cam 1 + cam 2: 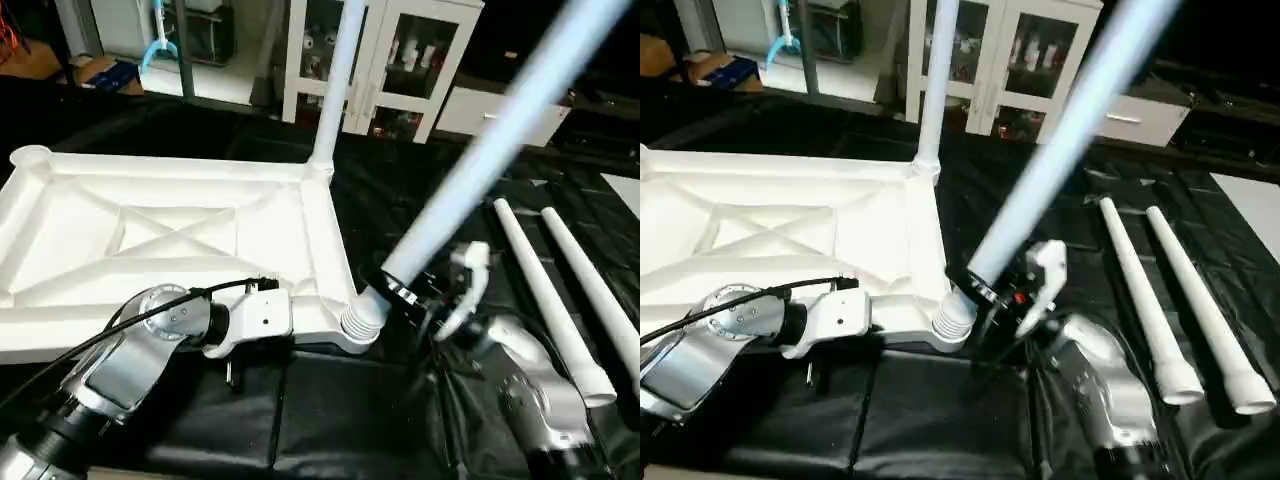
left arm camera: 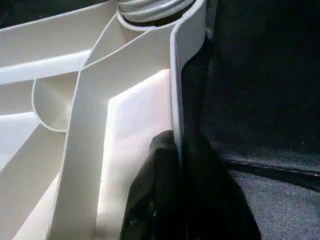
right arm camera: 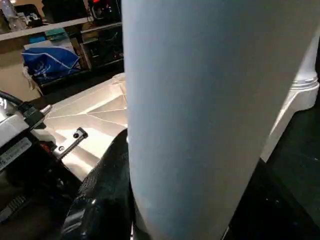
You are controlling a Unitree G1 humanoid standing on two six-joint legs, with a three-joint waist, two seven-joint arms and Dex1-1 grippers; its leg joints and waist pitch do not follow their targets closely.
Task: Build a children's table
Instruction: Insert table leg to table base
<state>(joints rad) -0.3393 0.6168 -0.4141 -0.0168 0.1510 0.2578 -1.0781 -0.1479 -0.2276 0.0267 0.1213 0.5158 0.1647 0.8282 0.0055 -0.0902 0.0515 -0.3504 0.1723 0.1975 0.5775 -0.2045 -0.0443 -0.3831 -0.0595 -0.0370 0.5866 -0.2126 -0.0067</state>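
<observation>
Tabletop first: the white plastic rectangular top with the X-ribbed underside [image 1: 170, 235] is lying upside down on the black cloth-covered work surface [image 1: 330, 420], and I am judging everything off it. One long white tapered tube leg [image 1: 338, 80] is already standing upright in the far corner socket. Two more white tube legs [image 1: 560, 300] are lying side by side on the cloth to my right, well apart from the top.

I am working the near right corner socket [image 1: 362, 322]. The leg in hand [image 1: 490, 150] is leaning steeply away to the upper right, with its ribbed end sitting at the socket mouth, not yet square in it, as far as I can judge.

My right gripper [image 1: 400, 288] is pinching that leg just above its ribbed end, fingers wrapped on either side of the tube. My left gripper [image 2: 182, 165] is pressed together on the thin side wall of the top, beside the same corner, holding it down.

To do this well, I am thinking the leg needs tipping upright until it parallels the standing one, then pressing straight down along the socket axis. Pushing while tilted risks jamming the ribs or skidding the top across the cloth, so the left grip should be bracing firmly.
</observation>
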